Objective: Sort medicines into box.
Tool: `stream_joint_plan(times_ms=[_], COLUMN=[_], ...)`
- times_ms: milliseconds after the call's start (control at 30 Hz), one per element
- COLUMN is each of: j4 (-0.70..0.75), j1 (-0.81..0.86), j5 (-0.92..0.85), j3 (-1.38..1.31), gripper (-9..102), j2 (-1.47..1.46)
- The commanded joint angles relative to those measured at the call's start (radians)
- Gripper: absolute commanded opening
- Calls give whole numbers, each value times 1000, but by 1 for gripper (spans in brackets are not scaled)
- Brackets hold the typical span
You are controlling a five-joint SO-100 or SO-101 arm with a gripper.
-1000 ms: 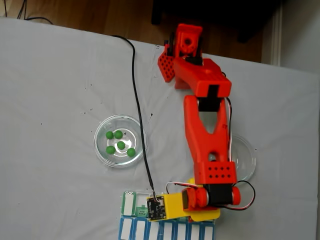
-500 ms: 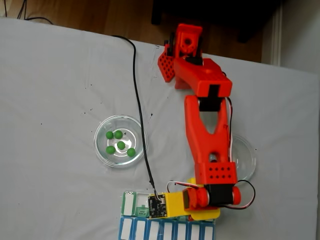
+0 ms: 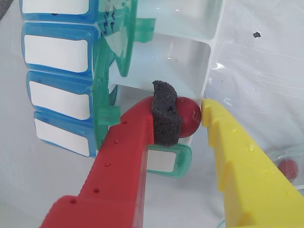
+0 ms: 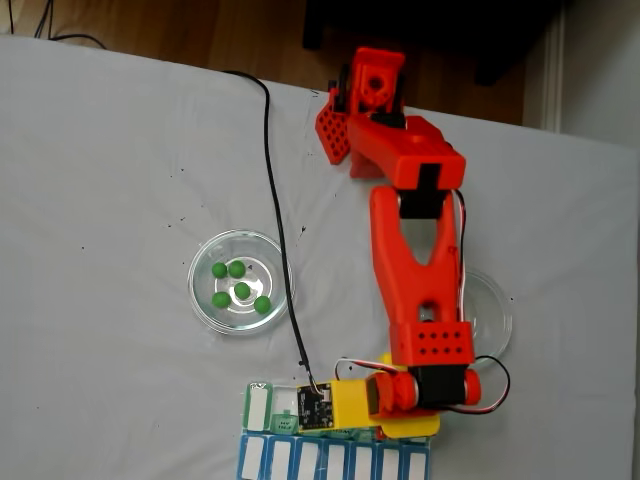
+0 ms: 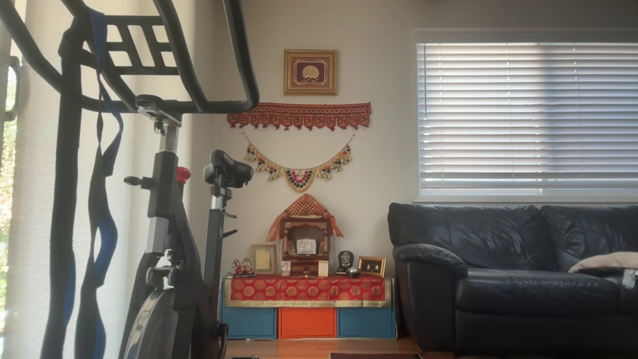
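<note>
Red ball (image 3: 190,116) sits pinched in the pincer (image 3: 187,114) over the box (image 3: 156,57); lid lettering unreadable.

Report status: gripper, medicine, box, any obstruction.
Gripper shut on a dark red ball, over an open white compartment of the pill organizer. Five green balls wait in the glass dish. Nothing blocking the drop.

You have five green balls (image 4: 237,285) in the left glass dish (image 4: 205,300) in the fixed view, and a second glass dish (image 4: 495,320) on the right. The wrist view gives you two dark red balls: one (image 3: 189,116) between the jaws, another (image 3: 288,168) at far right.
</note>
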Motion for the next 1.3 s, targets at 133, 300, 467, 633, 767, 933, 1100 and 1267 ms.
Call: stream_joint_plan(times_ms=[133,300,467,633,767,933,1100,1267], j4=[-3,46,66,58,58,64,81,109], j1=[-37,-29,-21,-18,-18,-17,-5,3], j5=[2,-3,-9,-14,-25,-28,-32,-43], j3=[-43,-127,-127,-95,-91,-91,-83,-44], gripper=[6,7,12,16,18,20,18,13], j2=[54,-3,18,46,49,58,100,186])
